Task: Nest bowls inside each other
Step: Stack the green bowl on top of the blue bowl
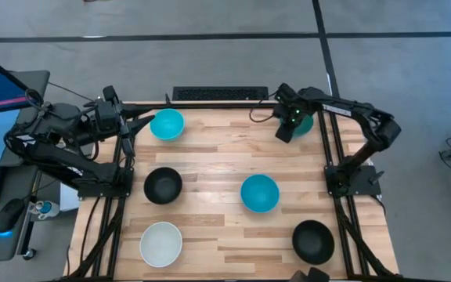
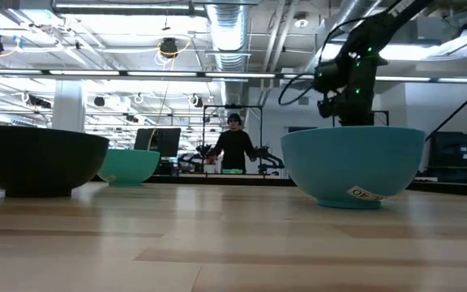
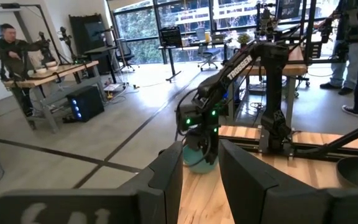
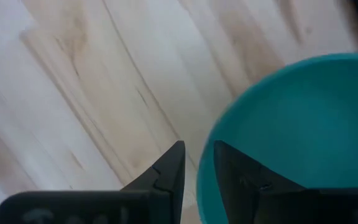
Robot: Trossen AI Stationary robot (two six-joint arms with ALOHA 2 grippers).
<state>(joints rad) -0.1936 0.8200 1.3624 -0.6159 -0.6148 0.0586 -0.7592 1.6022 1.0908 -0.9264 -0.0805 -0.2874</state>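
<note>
On the pale plank table (image 1: 225, 149) seen from above, I count six round, smooth bowls: a cyan bowl (image 1: 167, 124) at the far left, a black bowl (image 1: 163, 185) nearer the middle-left, a white bowl (image 1: 160, 243) at the near left, a blue bowl (image 1: 259, 193) right of centre, a second black bowl (image 1: 313, 240) at the near right, and a teal-green bowl (image 1: 302, 123) at the far right, partly covered by the right gripper (image 1: 286, 129). None sits inside another. The left gripper (image 1: 126, 142) hangs by the table's left edge, near the cyan bowl but apart from it.

At table height, the blue bowl (image 2: 353, 165) looms close, glossy, a small sticker on its side; a black bowl (image 2: 39, 162) curves in at the left. A person (image 2: 233, 144) stands far behind.

Through my left wrist camera, the left gripper (image 3: 201, 177) shows its two dark, blocky fingers parted with nothing between them — beyond them is the other arm over the teal-green bowl (image 3: 194, 158).

From the right wrist, the right gripper (image 4: 199, 165) stands partly open, its fingers straddling the thin rim of the teal-green bowl (image 4: 291, 130) — one outside over the wood grain, one inside. I cannot tell whether they pinch the rim.
</note>
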